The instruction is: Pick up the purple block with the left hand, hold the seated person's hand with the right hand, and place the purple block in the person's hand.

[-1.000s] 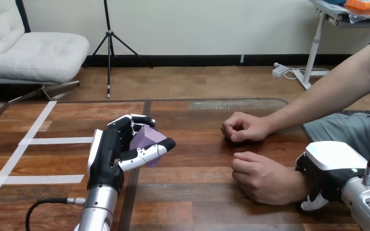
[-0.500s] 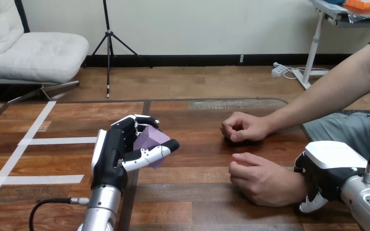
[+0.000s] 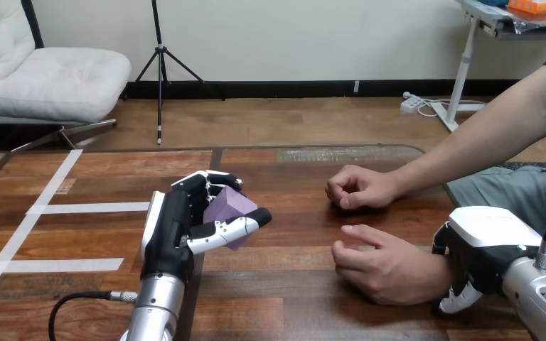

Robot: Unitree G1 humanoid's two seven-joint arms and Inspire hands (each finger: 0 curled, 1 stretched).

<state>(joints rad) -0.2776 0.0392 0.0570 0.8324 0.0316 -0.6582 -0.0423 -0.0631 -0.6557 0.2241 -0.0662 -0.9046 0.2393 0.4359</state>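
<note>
**Robot grips purple block as its other hand closes on seated person's wrist**

At the near right edge of the wooden table [image 3: 306,305], the robot's right hand [image 3: 485,245] sits over the wrist of the person's nearer hand [image 3: 378,268], its fingers [image 3: 461,298] over the far side of that wrist and its thumb at the near side. The person's nearer hand rests on the table, loosely bunched, with one finger reaching left.

Left of centre, the robot's left hand [image 3: 174,231] is raised on its silver forearm and grasps the purple block [image 3: 227,204]. The fingers bend over the block's far side and the thumb crosses its near face. The block is well apart from both of the person's hands.

Farther back on the right, the person's farther hand [image 3: 359,188] lies on the table as a closed fist. White tape strips [image 3: 89,207] cross the tabletop at far left.
</note>
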